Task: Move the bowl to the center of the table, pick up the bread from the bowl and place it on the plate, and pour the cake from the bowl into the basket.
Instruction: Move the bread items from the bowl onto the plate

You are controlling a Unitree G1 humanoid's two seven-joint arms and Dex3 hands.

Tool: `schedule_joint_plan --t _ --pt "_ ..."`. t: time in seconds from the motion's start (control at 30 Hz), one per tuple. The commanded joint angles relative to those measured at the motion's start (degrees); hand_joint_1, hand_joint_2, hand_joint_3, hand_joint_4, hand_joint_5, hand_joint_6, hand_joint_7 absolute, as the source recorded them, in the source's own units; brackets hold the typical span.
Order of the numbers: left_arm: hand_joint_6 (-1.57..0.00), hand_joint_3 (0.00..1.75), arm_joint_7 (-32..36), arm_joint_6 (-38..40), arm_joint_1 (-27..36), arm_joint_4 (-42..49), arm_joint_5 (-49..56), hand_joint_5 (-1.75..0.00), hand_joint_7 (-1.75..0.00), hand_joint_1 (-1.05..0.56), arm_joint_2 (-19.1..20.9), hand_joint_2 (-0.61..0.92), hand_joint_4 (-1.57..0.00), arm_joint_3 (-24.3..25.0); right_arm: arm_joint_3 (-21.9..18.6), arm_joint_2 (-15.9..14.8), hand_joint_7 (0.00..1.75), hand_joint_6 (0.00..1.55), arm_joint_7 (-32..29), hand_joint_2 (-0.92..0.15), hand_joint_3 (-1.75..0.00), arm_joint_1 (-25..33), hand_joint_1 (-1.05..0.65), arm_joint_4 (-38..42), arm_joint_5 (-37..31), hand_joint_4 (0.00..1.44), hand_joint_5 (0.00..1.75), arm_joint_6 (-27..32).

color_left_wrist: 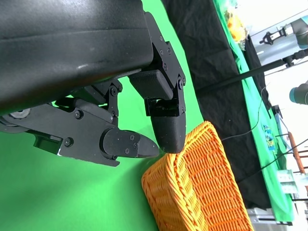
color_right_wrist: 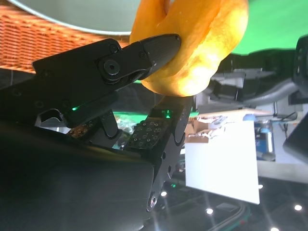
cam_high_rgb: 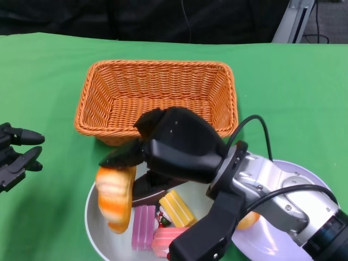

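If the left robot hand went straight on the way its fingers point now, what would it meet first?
Probably the bread held by the right robot hand above the bowl. The left robot hand points across bare green cloth towards it, though depth is unclear.

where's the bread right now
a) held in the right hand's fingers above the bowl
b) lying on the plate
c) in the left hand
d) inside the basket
a: the right hand pinches the bread in its fingers, lifted over the left rim of the bowl; the basket holds nothing and the left hand holds nothing.
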Motion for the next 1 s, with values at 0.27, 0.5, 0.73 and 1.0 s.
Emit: schedule_joint_plan --t 0.27,0.5,0.73,1.0 --pt "-0.88 0.18 0.0 -0.6 -0.2 0.1 -0.6 -1.18 -0.85 -0.24 0.7 0.92 -0.84 0.8 -4.6 -1.5 0.60 0.99 5.7 -0.91 -0.03 3.9 -0.37 -8.8 4.1 0.82 1.73 3.6" --pt "-0.86 0.18 -0.2 -1.3 -0.2 0.2 -1.1 -1.22 -0.88 -0.22 0.4 0.92 -0.85 1.0 -7.9 -2.5 0.56 1.04 7.6 -0.89 0.00 7.3 -0.29 -15.4 6.5 0.84 1.75 5.1" --pt "-0.85 0.23 -0.6 -2.5 -0.5 1.2 -1.4 -1.28 -0.90 -0.19 0.6 0.92 -0.82 0.9 -11.0 -2.8 1.14 0.82 4.8 -0.90 -0.01 9.7 -0.21 -18.2 6.6 0.88 1.75 4.1" --pt "-0.85 0.22 -0.5 -2.0 -0.7 1.4 -1.5 -1.27 -0.90 -0.18 0.8 0.92 -0.81 0.9 -15.0 -3.4 1.19 0.82 5.6 -0.92 -0.09 13.1 -0.15 -23.5 8.1 0.93 1.75 5.5"
